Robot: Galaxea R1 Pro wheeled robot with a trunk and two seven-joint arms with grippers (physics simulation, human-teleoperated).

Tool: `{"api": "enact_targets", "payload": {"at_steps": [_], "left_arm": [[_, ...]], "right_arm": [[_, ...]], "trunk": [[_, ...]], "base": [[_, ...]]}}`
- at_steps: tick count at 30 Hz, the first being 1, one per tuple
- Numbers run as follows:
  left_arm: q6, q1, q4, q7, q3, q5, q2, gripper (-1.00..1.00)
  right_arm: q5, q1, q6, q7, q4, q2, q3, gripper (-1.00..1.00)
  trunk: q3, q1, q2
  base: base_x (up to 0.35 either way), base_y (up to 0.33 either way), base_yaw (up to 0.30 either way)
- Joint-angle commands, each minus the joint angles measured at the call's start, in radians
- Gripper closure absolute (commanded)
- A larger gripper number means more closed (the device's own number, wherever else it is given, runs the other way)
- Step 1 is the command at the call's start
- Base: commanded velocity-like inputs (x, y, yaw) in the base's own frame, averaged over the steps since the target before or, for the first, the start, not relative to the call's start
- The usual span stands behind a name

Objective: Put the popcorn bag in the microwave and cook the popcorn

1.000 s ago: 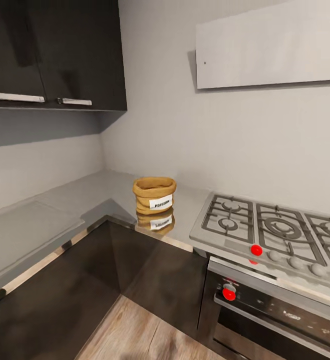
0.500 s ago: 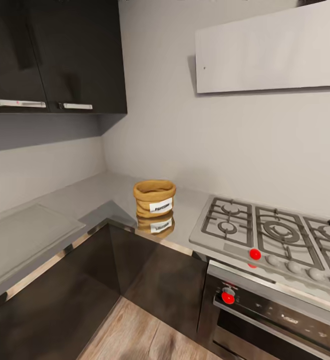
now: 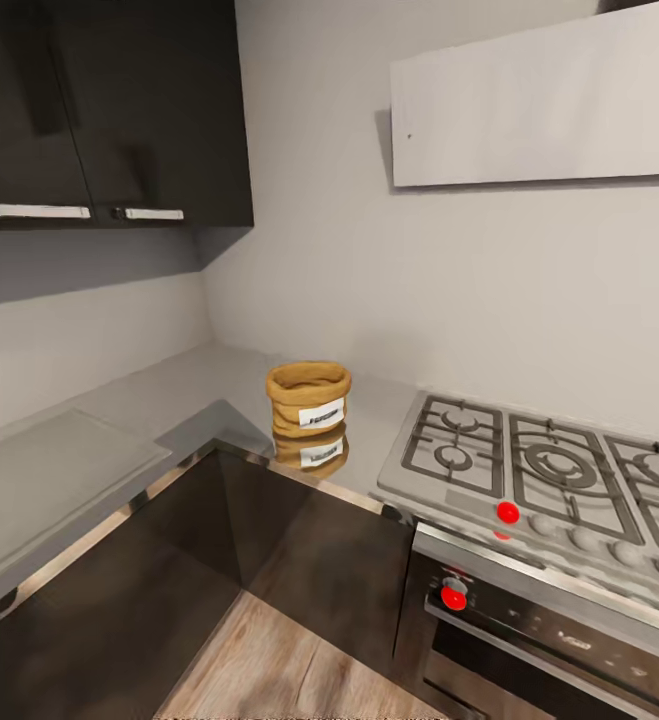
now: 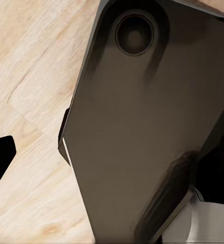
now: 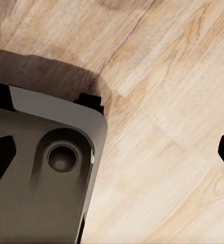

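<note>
Sitting beside the hob (image 3: pixel 554 470), the popcorn bag (image 3: pixel 309 398) looks unobstructed; finger states unclear.

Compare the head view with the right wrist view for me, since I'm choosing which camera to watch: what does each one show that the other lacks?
Head view alone: the popcorn bag upright on the grey countertop near its inner corner, the gas hob to its right, the white hood, dark wall cabinets and the oven with red knobs. Right wrist view alone: the robot's dark base seen from above. Shared: the light wood floor.
</note>
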Motion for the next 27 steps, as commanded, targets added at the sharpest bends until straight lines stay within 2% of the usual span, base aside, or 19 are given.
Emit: {"api": "enact_targets", "payload": {"at_steps": [1,27], "left_arm": [[-0.001,0.0,0.0,0.003,0.001,0.004,0.0,-1.0],[-0.001,0.0,0.0,0.003,0.001,0.005,-0.001,-1.0]], "right_arm": [[0.006,-0.001,-0.005,0.001,0.003,0.0,-0.008,-1.0],[0.006,-0.001,0.021,-0.002,0.003,0.001,-0.009,-1.0]], "trunk": [[0.001,-0.004,0.007],[0.041,-0.104,0.189]], "base": [[0.0,0.0,0.0],[0.0,0.0,0.0]]}}
